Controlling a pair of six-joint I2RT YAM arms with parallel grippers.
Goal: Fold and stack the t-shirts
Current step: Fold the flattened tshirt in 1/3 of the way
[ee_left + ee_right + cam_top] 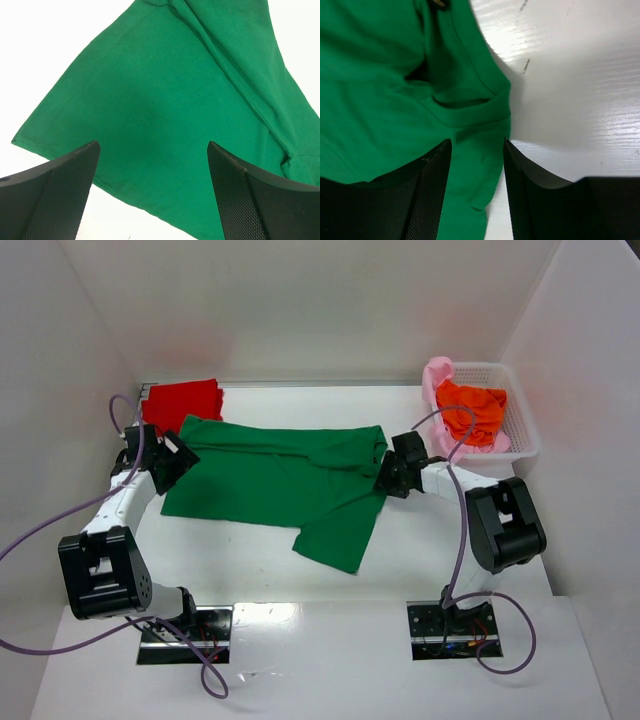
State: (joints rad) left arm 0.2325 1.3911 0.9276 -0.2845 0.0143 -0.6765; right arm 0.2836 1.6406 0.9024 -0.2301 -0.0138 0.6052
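A dark green t-shirt (280,480) lies spread across the middle of the table, its top part folded over and one flap hanging toward the front. My left gripper (178,458) hovers open over its left hem corner (165,90), with nothing between the fingers (65,190). At the shirt's right edge my right gripper (385,478) is closing at the collar fold (465,107), and green cloth lies between its fingers. A folded red t-shirt (182,403) sits at the back left. The orange t-shirt (470,410) and the pale pink t-shirt (438,375) lie bunched in the basket.
The white mesh basket (520,415) stands at the back right against the side wall. White walls close in the table on three sides. Purple cables loop from both arms near the front edge.
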